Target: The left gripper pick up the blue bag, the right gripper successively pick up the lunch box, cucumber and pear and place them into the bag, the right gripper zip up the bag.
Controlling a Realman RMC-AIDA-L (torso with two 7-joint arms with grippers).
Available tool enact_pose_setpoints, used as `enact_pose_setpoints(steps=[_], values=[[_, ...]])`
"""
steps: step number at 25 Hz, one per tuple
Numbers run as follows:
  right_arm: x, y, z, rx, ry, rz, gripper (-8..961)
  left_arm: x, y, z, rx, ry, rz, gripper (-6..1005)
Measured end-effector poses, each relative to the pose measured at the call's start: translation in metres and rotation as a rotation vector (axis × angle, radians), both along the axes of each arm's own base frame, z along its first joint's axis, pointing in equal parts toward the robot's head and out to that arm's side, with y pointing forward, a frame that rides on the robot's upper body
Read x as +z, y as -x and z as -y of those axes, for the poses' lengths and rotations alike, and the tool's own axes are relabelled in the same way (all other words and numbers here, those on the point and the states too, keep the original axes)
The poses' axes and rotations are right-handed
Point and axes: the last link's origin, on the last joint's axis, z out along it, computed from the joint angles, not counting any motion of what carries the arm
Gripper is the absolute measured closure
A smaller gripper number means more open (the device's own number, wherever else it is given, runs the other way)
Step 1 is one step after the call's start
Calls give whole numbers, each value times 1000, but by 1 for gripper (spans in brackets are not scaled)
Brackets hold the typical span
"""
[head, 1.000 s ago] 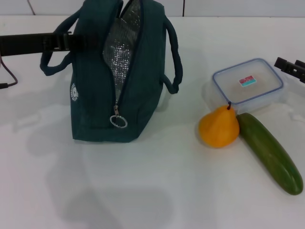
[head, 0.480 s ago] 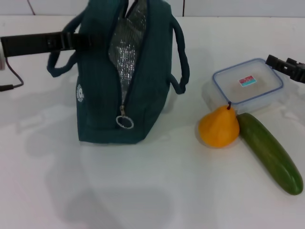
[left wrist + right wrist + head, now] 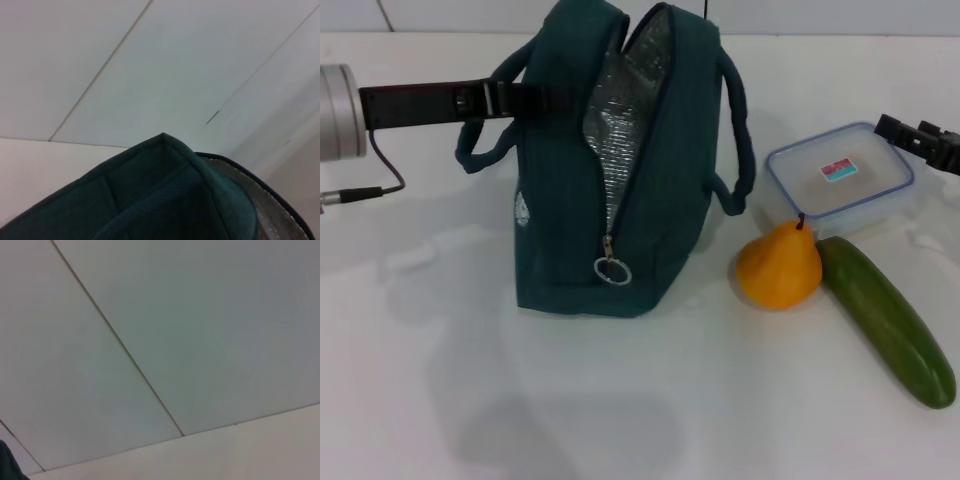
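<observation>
The blue bag [image 3: 620, 170] (pinched by the left gripper [image 3: 510, 98]) has been dragged toward 3 o'clock, nearer the lunch box [image 3: 840, 178]; right gripper's [image 3: 920, 138] fingers cannot be told.

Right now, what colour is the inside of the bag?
Shiny silver lining inside the blue bag; head view.

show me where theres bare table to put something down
Bare table runs in front of the blue bag and the pear, also near-left under the left end effector. Crowded at right: lunch box, pear and cucumber bunch together, right end effector alongside.
</observation>
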Motion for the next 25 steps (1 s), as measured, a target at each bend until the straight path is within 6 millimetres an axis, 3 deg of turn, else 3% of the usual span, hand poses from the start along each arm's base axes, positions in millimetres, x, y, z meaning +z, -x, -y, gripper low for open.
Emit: enact_pose_setpoints(steps=[8, 25], values=[[-7, 1, -3, -19, 17, 12, 84, -12, 2, -3, 20, 18, 0, 960], [-21, 4, 4, -29, 56, -32, 84, -12, 6, -6, 28, 5, -26, 960]])
